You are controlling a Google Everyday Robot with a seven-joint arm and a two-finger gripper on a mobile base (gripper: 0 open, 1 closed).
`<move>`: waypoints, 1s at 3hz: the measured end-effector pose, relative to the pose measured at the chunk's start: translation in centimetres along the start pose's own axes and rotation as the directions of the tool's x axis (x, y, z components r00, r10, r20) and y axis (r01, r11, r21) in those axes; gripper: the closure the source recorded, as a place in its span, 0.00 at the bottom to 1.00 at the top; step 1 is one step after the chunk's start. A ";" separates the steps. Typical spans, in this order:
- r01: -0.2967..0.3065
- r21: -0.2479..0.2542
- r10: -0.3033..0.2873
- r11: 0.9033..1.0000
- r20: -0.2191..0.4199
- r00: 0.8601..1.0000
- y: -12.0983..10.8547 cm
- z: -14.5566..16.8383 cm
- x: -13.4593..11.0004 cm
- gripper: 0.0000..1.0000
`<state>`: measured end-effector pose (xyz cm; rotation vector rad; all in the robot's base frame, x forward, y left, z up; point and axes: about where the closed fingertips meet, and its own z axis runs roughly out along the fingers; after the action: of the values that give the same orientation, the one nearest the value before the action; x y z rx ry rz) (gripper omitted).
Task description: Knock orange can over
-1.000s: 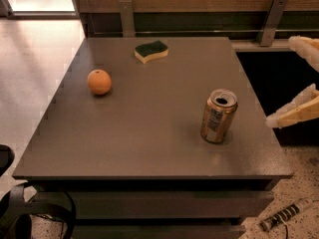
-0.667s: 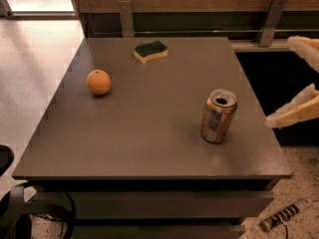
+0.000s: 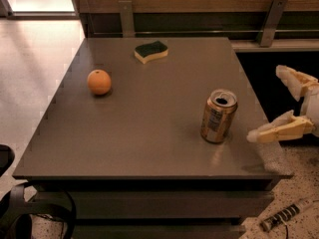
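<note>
No legible text (not on orange can (image 3: 218,117) beside gripper (image 3: 265,103)).

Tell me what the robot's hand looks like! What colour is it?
The hand is at the right edge of the view, just right of the can. It has two pale cream fingers. They are chunky, with ridged segments like knuckles, and they narrow to blunt tips. They join a whitish body at the frame's edge. No cables or markings show on it.

We see the orange can (image 3: 218,116), orange-gold with a silver top, on a grey-brown table (image 3: 149,133). Our cream gripper (image 3: 264,103) hangs beside the table's right edge; the fruit (image 3: 99,81) is orange, the sponge (image 3: 151,51) dark green over yellow.
</note>
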<state>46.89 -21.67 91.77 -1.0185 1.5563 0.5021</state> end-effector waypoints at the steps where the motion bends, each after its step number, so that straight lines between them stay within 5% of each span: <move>1: -0.055 0.008 0.054 0.998 0.058 0.997 0.4 0.9 2.1 0.00; 3: -0.122 -0.039 0.125 0.992 0.109 0.986 1.9 3.3 3.9 0.00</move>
<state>47.37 -19.35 86.87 -0.9068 1.5221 0.6610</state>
